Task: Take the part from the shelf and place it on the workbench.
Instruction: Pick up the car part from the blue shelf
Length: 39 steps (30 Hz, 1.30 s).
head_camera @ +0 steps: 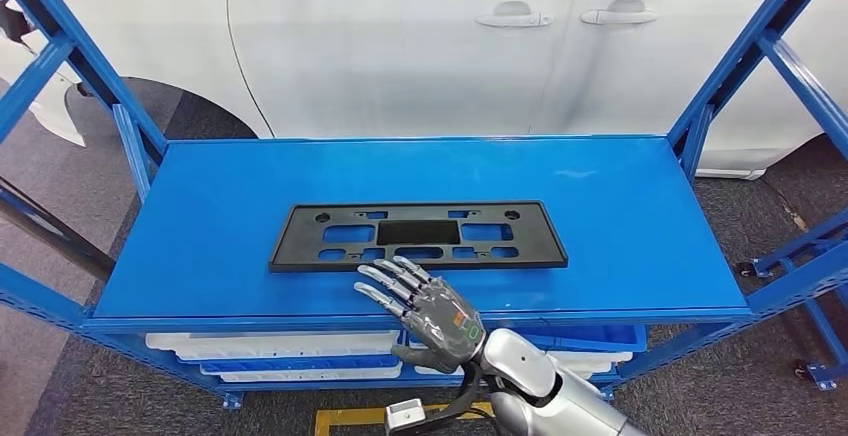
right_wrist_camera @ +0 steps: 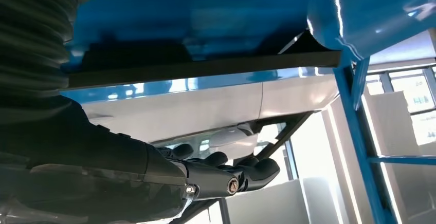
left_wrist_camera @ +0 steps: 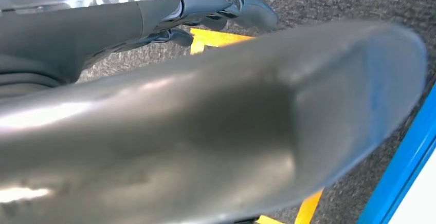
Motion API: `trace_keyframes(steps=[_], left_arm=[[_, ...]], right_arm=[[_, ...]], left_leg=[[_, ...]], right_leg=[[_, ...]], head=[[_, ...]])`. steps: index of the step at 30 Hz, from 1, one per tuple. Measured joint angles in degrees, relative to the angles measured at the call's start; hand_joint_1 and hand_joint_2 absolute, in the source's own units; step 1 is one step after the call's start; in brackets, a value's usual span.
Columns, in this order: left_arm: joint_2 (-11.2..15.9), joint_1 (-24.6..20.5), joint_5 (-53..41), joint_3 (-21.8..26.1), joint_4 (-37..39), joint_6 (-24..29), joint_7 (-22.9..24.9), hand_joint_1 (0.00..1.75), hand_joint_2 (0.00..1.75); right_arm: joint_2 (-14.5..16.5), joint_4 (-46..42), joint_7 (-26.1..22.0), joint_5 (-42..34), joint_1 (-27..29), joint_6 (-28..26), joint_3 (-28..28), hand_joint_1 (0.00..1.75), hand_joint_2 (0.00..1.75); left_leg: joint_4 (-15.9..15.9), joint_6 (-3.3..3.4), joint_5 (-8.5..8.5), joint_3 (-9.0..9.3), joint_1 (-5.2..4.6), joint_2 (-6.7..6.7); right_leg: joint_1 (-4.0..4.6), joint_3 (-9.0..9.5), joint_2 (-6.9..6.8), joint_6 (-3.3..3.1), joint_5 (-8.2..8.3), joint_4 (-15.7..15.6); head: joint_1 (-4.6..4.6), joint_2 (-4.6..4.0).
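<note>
No text, label, brand, number or sign can be read in any of the views. A small patch of colour is seen on the back of the right hand in the head view, but it is too small for any characters to be made out.
</note>
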Motion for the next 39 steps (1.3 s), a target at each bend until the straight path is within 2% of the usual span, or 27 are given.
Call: trace_keyframes(steps=[2, 3, 4, 7, 9, 10, 12, 13, 14, 15, 17, 18, 19, 20, 23, 24, 26, 28, 29, 30, 31, 32, 34, 35, 36, 39], left_arm=[[-0.05, -0.12, -0.40, -0.08, 0.00, 0.00, 0.01, 0.00, 0.00], [-0.07, -0.25, -0.62, -0.13, 0.00, 0.01, 0.01, 0.00, 0.00], [-0.06, -0.38, -0.91, -0.16, 0.00, 0.01, 0.01, 0.00, 0.00], [0.03, -0.68, -1.78, -0.26, 0.00, -0.03, 0.04, 0.00, 0.00], [0.09, -0.78, -2.11, -0.32, 0.00, -0.15, 0.05, 0.00, 0.00], [0.15, -0.79, -2.18, -0.33, 0.00, -0.20, 0.05, 0.00, 0.00], [0.28, -0.74, -2.26, -0.35, 0.00, -0.25, 0.09, 0.00, 0.00], [0.36, -0.66, -2.26, -0.35, 0.00, -0.24, 0.12, 0.00, 0.00], [0.42, -0.56, -2.29, -0.35, 0.00, -0.24, 0.15, 0.00, 0.00], [0.48, -0.48, -2.35, -0.35, 0.00, -0.24, 0.17, 0.00, 0.00], [0.64, -0.44, -2.55, -0.36, 0.00, -0.25, 0.20, 0.00, 0.00], [0.72, -0.48, -2.64, -0.36, 0.00, -0.26, 0.21, 0.00, 0.00], [0.78, -0.53, -2.72, -0.36, 0.00, -0.26, 0.22, 0.00, 0.00], [0.81, -0.56, -2.78, -0.37, 0.00, -0.26, 0.23, 0.00, 0.00], [0.90, -0.55, -2.94, -0.43, 0.00, -0.26, 0.26, 0.00, 0.00], [0.92, -0.53, -3.01, -0.47, 0.00, -0.26, 0.26, 0.00, 0.00], [0.92, -0.54, -3.09, -0.55, 0.00, -0.26, 0.27, 0.00, 0.00], [0.96, -0.58, -3.11, -0.57, 0.01, -0.26, 0.27, 0.00, 0.00], [0.99, -0.54, -3.11, -0.57, 0.01, -0.26, 0.27, 0.00, 0.00], [1.02, -0.50, -3.13, -0.57, 0.01, -0.25, 0.27, 0.00, 0.00], [1.03, -0.48, -3.15, -0.57, 0.01, -0.25, 0.27, 0.00, 0.00], [1.03, -0.48, -3.19, -0.58, 0.01, -0.25, 0.27, 0.00, 0.00], [0.92, -0.53, -3.28, -0.62, 0.01, -0.25, 0.26, 0.00, 0.00], [0.90, -0.54, -3.38, -0.64, 0.01, -0.26, 0.23, 0.00, 0.00], [0.88, -0.53, -3.51, -0.66, 0.01, -0.26, 0.21, 0.00, 0.00], [1.04, -0.53, -3.90, -0.69, 0.02, -0.30, 0.15, 0.00, 0.00]], right_arm=[[2.93, 3.87, 1.35, 0.59, -2.71, -1.93, 2.22, 0.00, 1.75], [4.86, 6.04, 2.55, 1.33, -4.24, -2.92, 3.44, 0.00, 1.75], [6.96, 8.24, 4.09, 2.39, -5.72, -3.78, 4.62, 0.00, 1.75], [14.09, 15.22, 9.72, 6.81, -9.68, -5.03, 7.53, 0.00, 1.75], [18.27, 19.19, 12.05, 8.63, -12.02, -4.95, 8.50, 0.00, 1.75], [20.00, 20.91, 12.62, 8.94, -13.09, -4.78, 8.77, 0.00, 1.75], [22.61, 24.22, 13.21, 9.10, -14.81, -4.48, 9.12, 0.00, 1.75], [23.50, 25.73, 13.35, 9.10, -15.41, -4.42, 9.23, 0.00, 1.75], [24.21, 27.17, 13.48, 9.09, -15.87, -4.49, 9.30, 0.00, 1.75], [24.83, 28.49, 13.63, 9.07, -16.26, -4.61, 9.35, 0.00, 1.75], [25.93, 30.70, 14.03, 8.92, -17.05, -5.04, 9.36, 0.00, 1.75], [26.39, 31.57, 14.27, 8.83, -17.54, -5.29, 9.34, 0.00, 1.75], [26.74, 32.34, 14.52, 8.75, -18.06, -5.49, 9.32, 0.00, 1.75], [27.01, 33.05, 14.75, 8.71, -18.55, -5.65, 9.29, 0.00, 1.75], [27.49, 34.99, 15.41, 8.67, -19.58, -5.70, 9.00, 0.00, 1.75], [27.57, 35.57, 15.58, 8.69, -19.87, -5.67, 8.82, 0.00, 1.75], [27.65, 36.77, 15.78, 8.86, -20.40, -5.56, 8.44, 0.00, 1.75], [27.70, 38.24, 15.88, 9.21, -20.62, -5.48, 8.16, 0.00, 1.75], [27.70, 39.02, 15.95, 9.40, -20.62, -5.46, 8.03, 0.00, 1.75], [27.70, 39.82, 16.04, 9.62, -20.62, -5.43, 7.88, 0.00, 1.75], [27.70, 40.49, 16.18, 9.86, -20.64, -5.41, 7.70, 0.00, 1.75], [27.70, 41.04, 16.34, 10.09, -20.71, -5.37, 7.51, 0.00, 1.75], [27.70, 41.94, 16.80, 10.61, -20.98, -5.31, 7.11, 0.00, 1.75], [27.71, 42.42, 17.11, 10.92, -21.13, -5.29, 6.90, 0.00, 1.75], [27.70, 42.89, 17.43, 11.23, -21.25, -5.27, 6.71, 0.00, 1.75], [27.61, 44.14, 18.47, 12.17, -21.43, -5.26, 5.85, 0.00, 1.75]], left_leg=[[0.38, -0.29, -0.21, -0.03, 0.00, -0.04], [0.69, -0.56, -0.37, -0.14, -0.10, -0.06], [0.90, -0.89, -0.49, -0.27, -0.19, -0.06], [0.98, -1.99, -0.53, -0.52, -0.19, -0.01], [2.44, -2.73, -1.66, -1.18, 0.00, -0.01], [4.83, -3.08, -3.13, -2.23, 0.10, -0.02], [12.41, -3.65, -6.81, -5.68, 0.29, -0.02], [15.79, -3.83, -7.92, -7.31, 0.37, -0.02], [17.41, -3.93, -7.96, -8.16, 0.44, -0.02], [16.79, -3.97, -6.89, -7.97, 0.51, -0.02], [9.46, -3.87, -2.68, -4.72, 0.68, -0.01], [5.48, -3.72, -1.18, -2.88, 0.62, -0.02], [2.63, -3.40, -0.29, -1.58, 0.54, -0.07], [1.32, -3.05, -0.17, -1.02, 0.42, -0.13], [0.92, -1.84, -0.10, -0.94, 0.45, -0.22], [0.76, -1.41, 0.03, -0.90, 0.56, -0.18], [0.55, -0.73, 0.21, -0.88, 0.63, -0.08], [0.58, -0.37, 0.21, -0.99, 0.45, -0.08], [0.62, -0.29, 0.19, -1.01, 0.34, -0.09], [0.66, -0.23, 0.16, -1.00, 0.21, -0.13], [0.71, -0.20, 0.13, -0.96, 0.06, -0.17], [0.73, -0.18, 0.10, -0.89, -0.09, -0.21], [0.83, -0.34, -0.01, -0.88, -0.42, -0.25], [0.86, -0.54, -0.05, -0.92, -0.51, -0.23], [0.87, -0.81, -0.07, -0.99, -0.49, -0.18], [1.29, -1.73, -0.61, -1.15, -0.26, -0.10]], right_leg=[[-0.03, 3.59, 0.00, -0.30, 3.78, -7.52], [0.04, 5.21, 0.02, -0.58, 5.06, -11.02], [0.12, 6.19, 0.06, -0.87, 5.66, -13.23], [0.38, 6.29, 0.24, -1.85, 5.82, -14.21], [0.23, 6.32, 0.19, -2.51, 6.07, -14.52], [0.12, 6.34, 0.11, -2.76, 6.16, -14.64], [0.16, 6.30, -0.01, -3.02, 6.16, -14.63], [0.19, 6.29, -0.04, -3.06, 6.15, -14.61], [0.20, 6.31, -0.04, -3.07, 6.13, -14.59], [0.19, 6.35, -0.01, -3.06, 6.10, -14.57], [0.17, 6.55, 0.09, -2.85, 5.96, -14.54], [0.27, 6.61, 0.14, -2.65, 5.88, -14.50], [0.37, 6.60, 0.18, -2.36, 5.86, -14.48], [0.47, 6.54, 0.18, -2.08, 5.88, -14.50], [0.52, 6.46, 0.18, -1.16, 5.86, -14.51], [0.51, 6.09, 0.16, -0.90, 5.18, -13.63], [0.48, 3.80, 0.14, -0.58, 2.28, -8.65], [0.50, 0.07, 0.14, -0.50, -0.90, -1.06], [0.51, -1.12, 0.13, -0.53, -1.29, 1.19], [0.53, -1.48, 0.13, -0.66, -0.75, 1.65], [0.60, -0.62, 0.13, -0.93, 0.83, -0.36], [0.71, 1.25, 0.13, -1.36, 2.98, -4.29], [1.06, 4.83, 0.00, -2.16, 5.83, -11.87], [1.19, 5.72, -0.07, -2.34, 6.36, -13.91], [1.31, 5.95, -0.12, -2.38, 6.38, -14.63], [0.96, 6.24, -0.09, -2.70, 6.87, -15.44]], head=[[0.01, 0.01], [-0.02, 0.01], [-0.04, 0.01], [-0.08, 0.01], [-0.12, 0.00], [-0.14, 0.00], [-0.18, -0.01], [-0.17, -0.01], [-0.18, -0.01], [-0.18, -0.01], [-0.18, -0.01], [-0.17, -0.01], [-0.16, 0.00], [-0.14, 0.00], [-0.08, 0.00], [-0.07, 0.00], [-0.03, 0.00], [-0.02, 0.00], [-0.03, 0.00], [-0.03, 0.00], [-0.03, 0.01], [-0.03, 0.01], [-0.06, 0.01], [-0.08, 0.00], [-0.09, 0.00], [-0.10, -0.01]])
